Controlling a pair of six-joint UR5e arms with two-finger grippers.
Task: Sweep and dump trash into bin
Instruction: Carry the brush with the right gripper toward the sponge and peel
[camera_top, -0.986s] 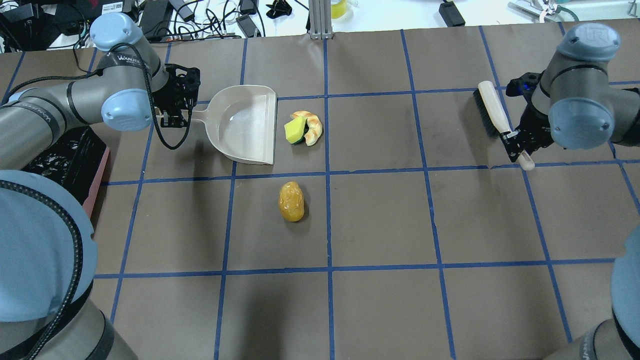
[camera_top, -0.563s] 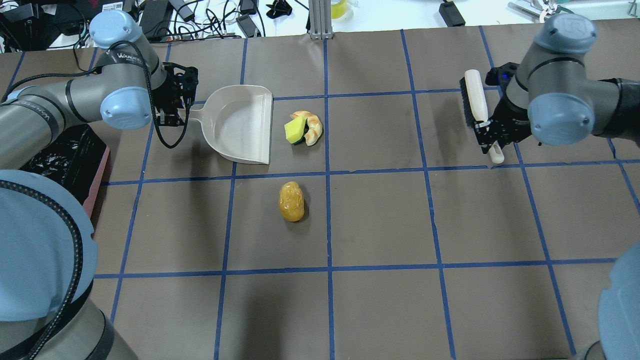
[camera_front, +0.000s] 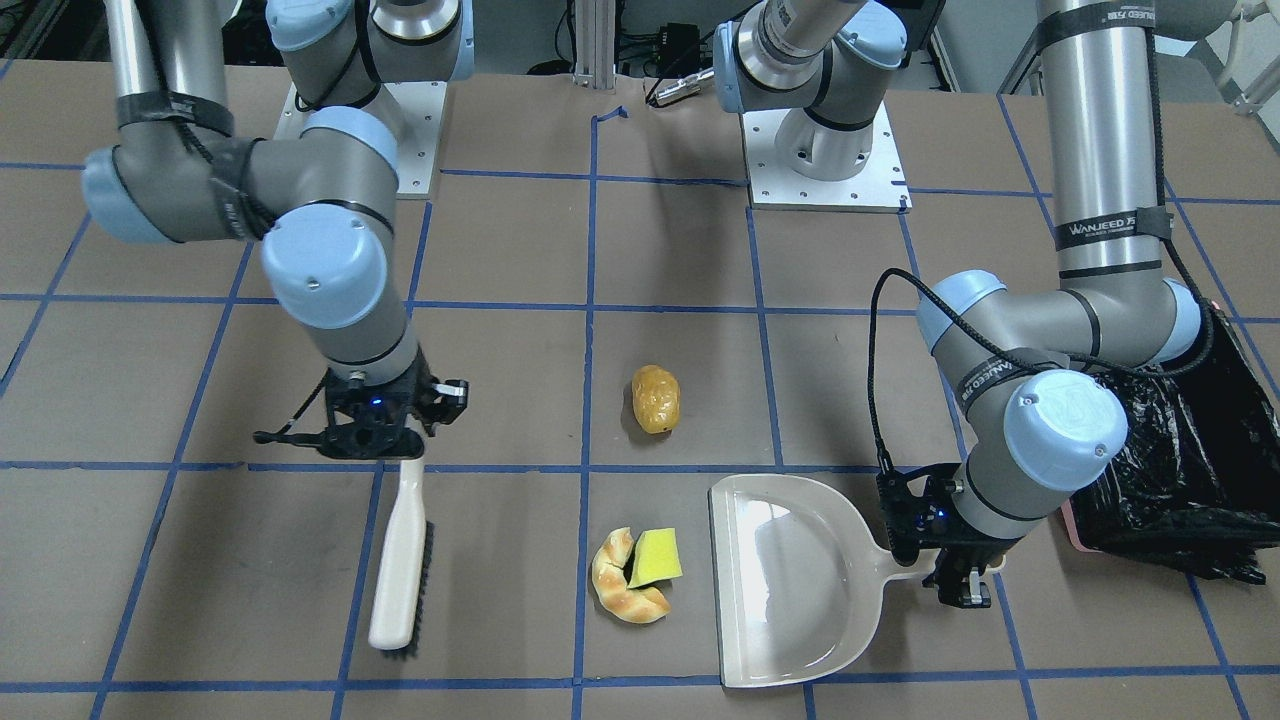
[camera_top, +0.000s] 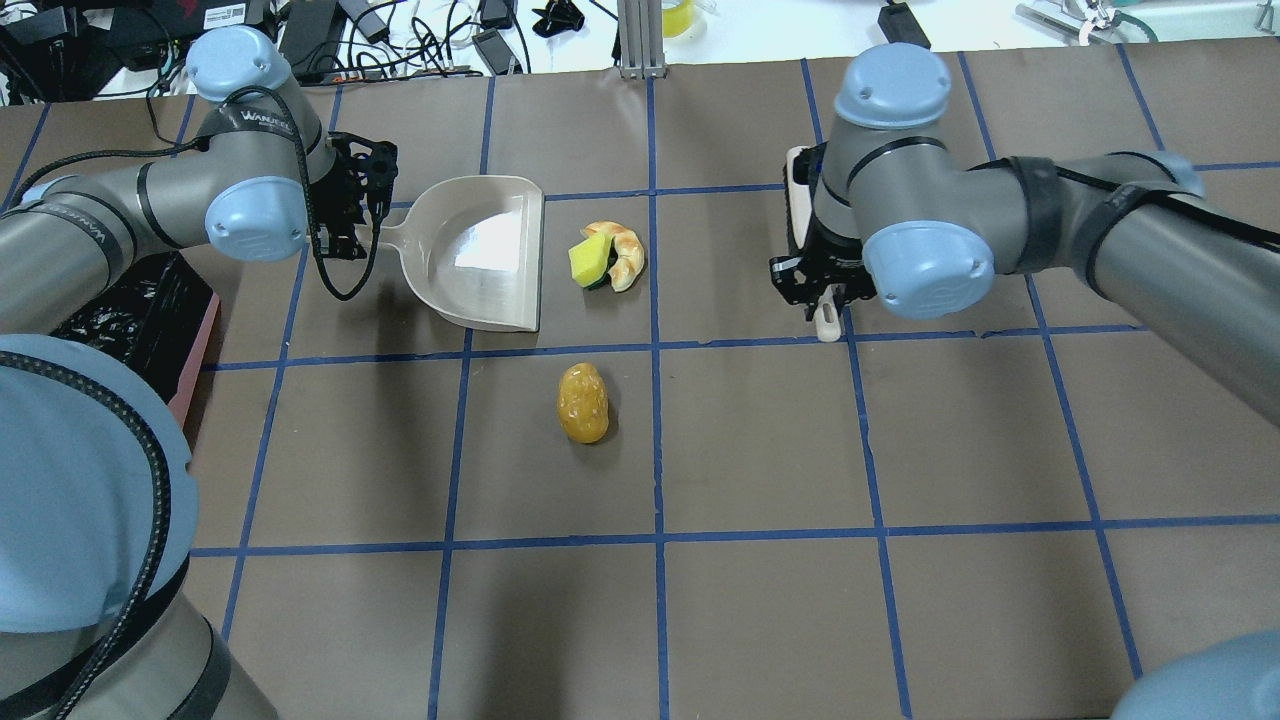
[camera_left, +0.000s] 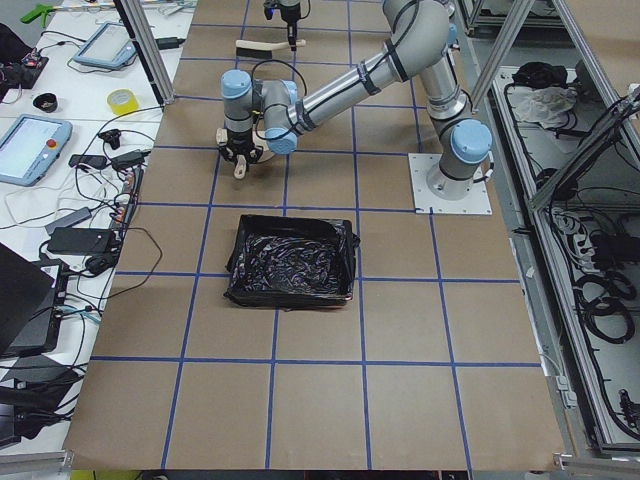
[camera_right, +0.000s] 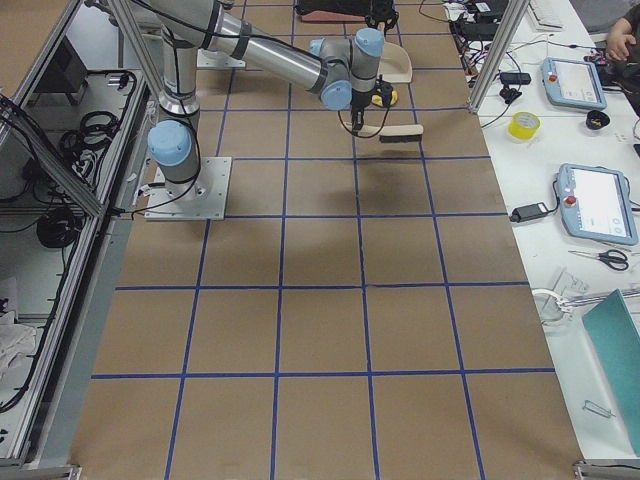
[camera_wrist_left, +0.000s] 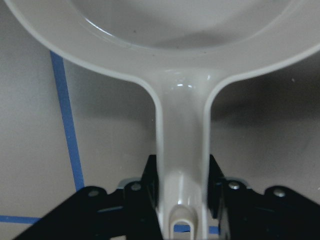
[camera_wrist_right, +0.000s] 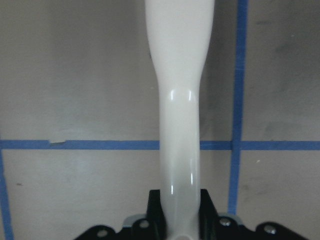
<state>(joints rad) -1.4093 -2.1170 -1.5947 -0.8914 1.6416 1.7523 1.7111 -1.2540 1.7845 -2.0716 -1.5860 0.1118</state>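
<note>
1. Brown desk (camera_top: 760, 440) with a blue tape (camera_top: 656, 450) grid; cables (camera_top: 420, 40) clutter beyond its far edge.
2. The exterior left view shows the whole bin (camera_left: 345, 262), black-bagged, toward the desk's left end; overhead shows only its corner.
3. Mid-desk, toward the far edge: glossy golden lump (camera_front: 655, 398); tan crescent (camera_front: 625, 590) touching yellow-green wedge (camera_front: 657, 557), beside the dustpan (camera_front: 800, 580).
4. Left gripper (camera_wrist_left: 181, 190) clamps the dustpan handle; right gripper (camera_wrist_right: 180, 215) clamps the brush (camera_front: 400, 560) handle.

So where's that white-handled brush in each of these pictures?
Front-facing: brush lower left, held by the right arm's jaws.
Overhead: brush right of centre, mostly under that arm.
Exterior left: brush far, top edge.
Exterior right: brush top centre.
Left wrist: not in it.
Right wrist: handle down the middle.
Shared landmark: blue tape crossing beside the handle end.
</note>
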